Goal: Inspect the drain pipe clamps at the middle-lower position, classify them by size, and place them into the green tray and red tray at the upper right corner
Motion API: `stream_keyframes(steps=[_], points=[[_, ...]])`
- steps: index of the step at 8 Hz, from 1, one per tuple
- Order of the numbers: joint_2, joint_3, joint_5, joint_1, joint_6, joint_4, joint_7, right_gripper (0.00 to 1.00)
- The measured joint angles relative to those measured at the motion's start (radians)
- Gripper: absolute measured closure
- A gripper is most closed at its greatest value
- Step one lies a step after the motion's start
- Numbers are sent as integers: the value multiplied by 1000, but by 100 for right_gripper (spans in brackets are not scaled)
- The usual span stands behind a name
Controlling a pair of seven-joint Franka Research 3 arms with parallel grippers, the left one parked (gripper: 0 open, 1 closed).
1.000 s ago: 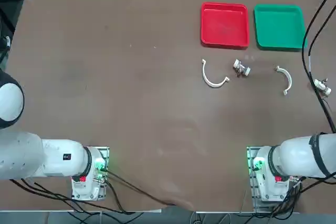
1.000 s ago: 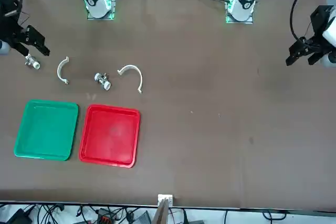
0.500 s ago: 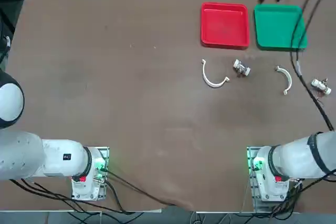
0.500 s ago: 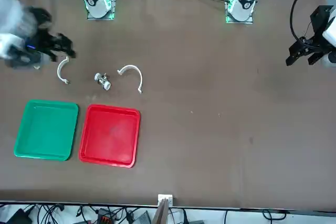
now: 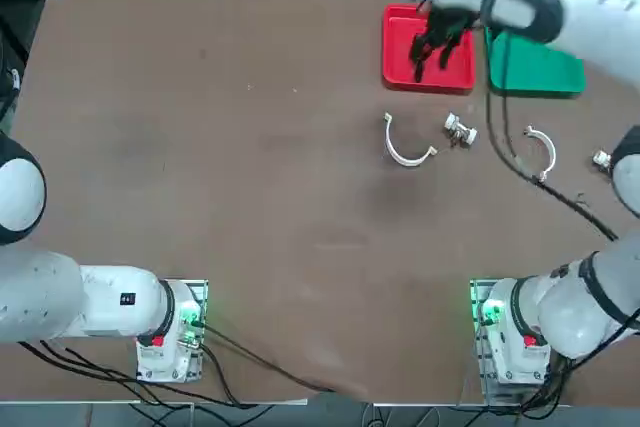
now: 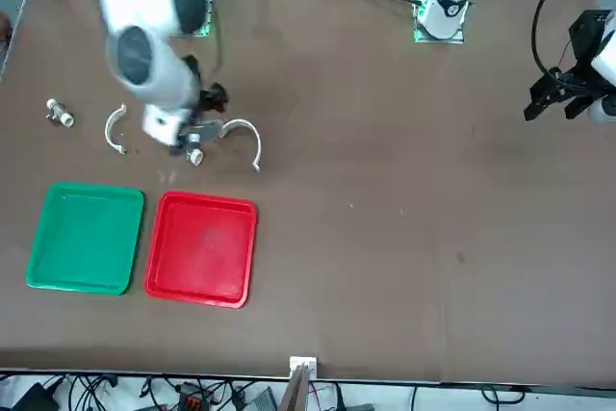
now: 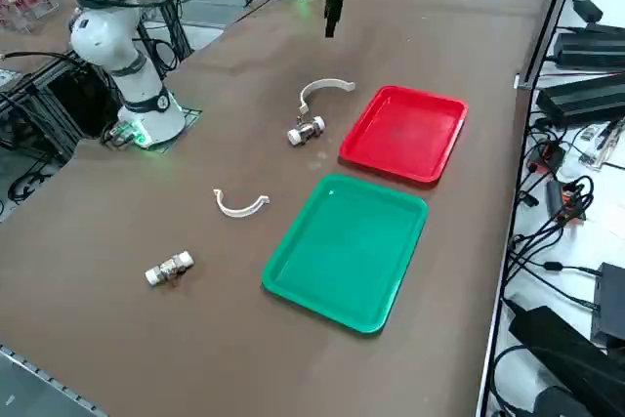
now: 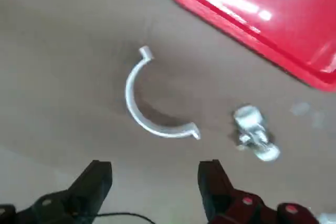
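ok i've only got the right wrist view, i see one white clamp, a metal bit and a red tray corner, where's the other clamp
observer: the smaller clamp lies on the table to the robot's right of the small white-and-metal piece, apart from it.
operator: and the green tray
observer: the green tray sits right beside the red tray, on the robot's right of it, and it's empty.
operator: am i low enough to grab
observer: no, the right gripper hangs well above the table near the larger clamp, fingers open, holding nothing.
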Motion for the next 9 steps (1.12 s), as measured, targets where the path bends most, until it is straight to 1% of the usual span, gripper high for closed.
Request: stream_keyframes(steps=[1, 2, 4, 5, 6, 8, 9], points=[[29, 0, 0, 49, 102, -65, 0, 3], [71, 0, 0, 88, 167, -102, 0, 6], [161, -1, 0, 127, 218, -113, 0, 15], [198, -1, -1, 134, 240, -112, -1, 16], [228, -2, -2, 137, 268, -112, -2, 22], [276, -3, -3, 148, 314, -110, -2, 26], [294, -4, -3, 152, 327, -110, -2, 30]])
